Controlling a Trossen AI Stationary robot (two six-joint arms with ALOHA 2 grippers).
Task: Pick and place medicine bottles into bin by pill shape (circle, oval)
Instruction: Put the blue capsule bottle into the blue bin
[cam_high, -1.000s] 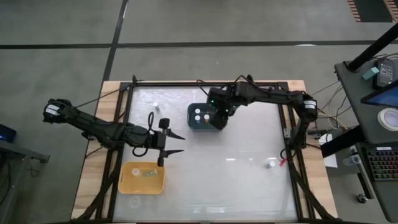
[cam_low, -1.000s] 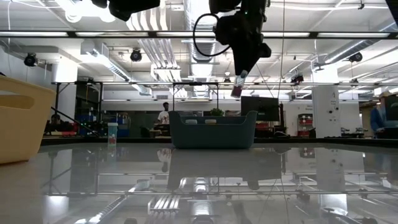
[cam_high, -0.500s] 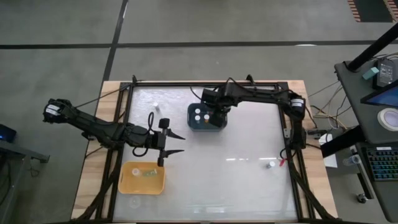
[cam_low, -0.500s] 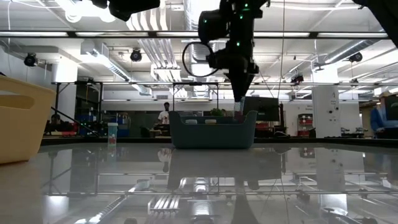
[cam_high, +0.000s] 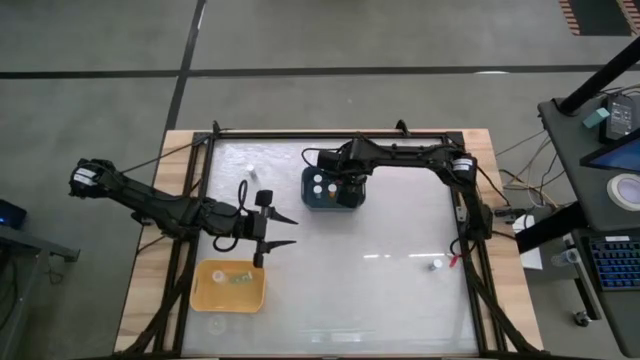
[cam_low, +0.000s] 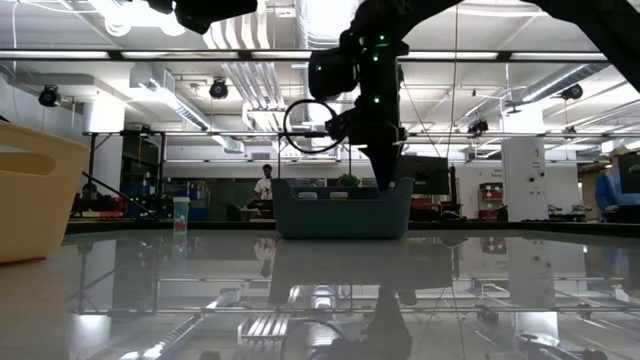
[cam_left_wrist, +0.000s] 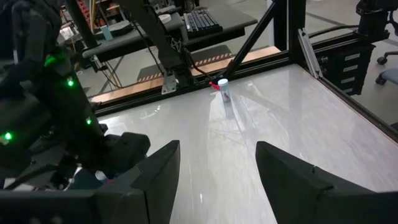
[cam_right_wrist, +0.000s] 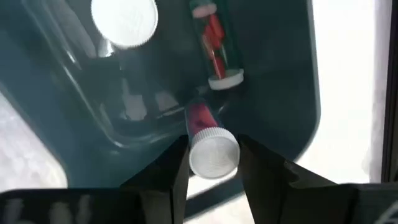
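A white-capped medicine bottle (cam_right_wrist: 211, 149) with a pinkish-red fill was gripped between the right gripper (cam_right_wrist: 211, 163) fingers, lowered inside the dark blue bin (cam_high: 330, 188) near the worktop's far edge. Only the right wrist view revealed it, beside a lying bottle (cam_right_wrist: 216, 46) of red pills. The left gripper (cam_high: 288, 230) was held half open above the yellow bin (cam_high: 230, 286). No writing could be read.

Right gripper (cam_high: 347, 190): fingertips sunk behind the blue bin's (cam_low: 343, 212) wall in the low view.
Yellow bin (cam_low: 30, 190): cut by the picture's edge.
Bottles (cam_high: 437, 265) near the table's right edge: too small — pill shape unreadable.
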